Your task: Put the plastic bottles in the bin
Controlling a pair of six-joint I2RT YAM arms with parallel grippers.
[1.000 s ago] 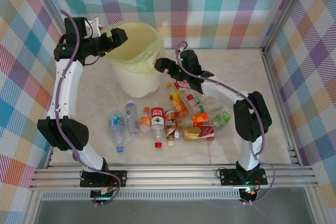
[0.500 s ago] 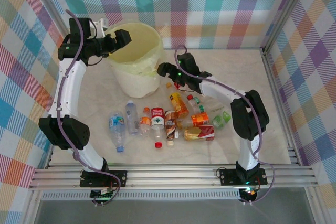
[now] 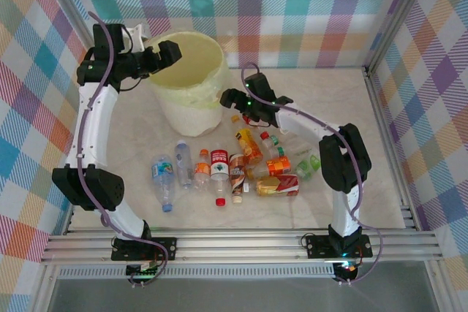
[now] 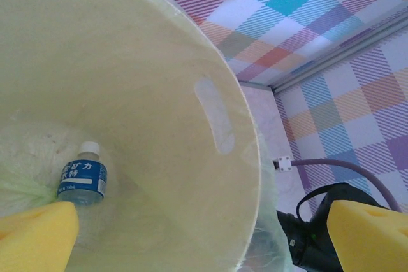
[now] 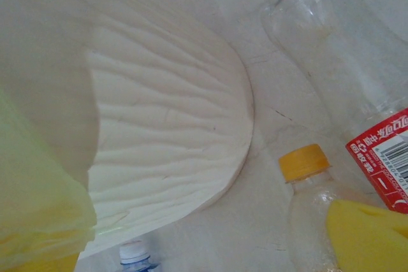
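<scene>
The left gripper [image 3: 167,53] hangs over the left rim of the bin [image 3: 189,112]. Its two yellow pads [image 4: 35,237] are spread wide, with nothing between them. Right below it, down at the bottom of the bin, lies one blue-label bottle [image 4: 83,181] with a white cap. The right gripper [image 3: 228,96] sits low, just to the right of the bin's side. Its pads [image 5: 370,234] are spread apart too, and it holds nothing. In its wrist view the bin's ribbed side is in front of it on the left. An orange-cap bottle [image 5: 305,162] lies just beside its right pad, and a red-label bottle [image 5: 382,157] lies next to that one. The other plastic bottles [image 3: 219,167] lie in a heap on the table [image 3: 347,93]. They are a little nearer the arm bases than the right gripper and well away from the left gripper.
</scene>
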